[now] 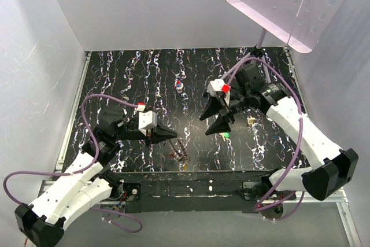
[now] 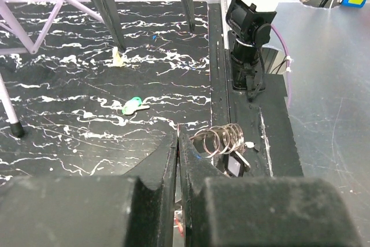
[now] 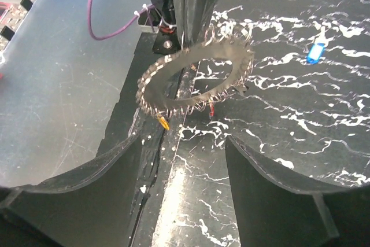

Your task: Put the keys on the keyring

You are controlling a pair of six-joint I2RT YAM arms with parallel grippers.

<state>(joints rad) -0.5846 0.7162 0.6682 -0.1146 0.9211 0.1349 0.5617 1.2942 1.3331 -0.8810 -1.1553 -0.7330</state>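
A: Looking at the left gripper [image 1: 172,135] first, what has it got?

B: Its fingers are pressed together with only a sliver between them, and the keyring's thin wire is pinched in that sliver. In the left wrist view the keyring [image 2: 221,140] sits just right of the tips, at lower centre. It hangs from the tips, well above the table.

A: And the right gripper [image 1: 208,125]?

B: Spread wide, holding nothing. Its own camera shows the two fingers at the bottom of the frame. The toothed ring is tilted above them, near the middle of the picture.

A: Where are the keys?

B: The green key [image 1: 224,136] lies flat on the black marbled mat, just below the right fingertips in the overhead view. The blue key [image 3: 314,53] lies at the upper right of the right wrist view, well apart from the ring. A yellow key [image 3: 163,122] and a red key [image 3: 213,110] peek out under the ring's lower rim. I cannot tell whether they are threaded on it.
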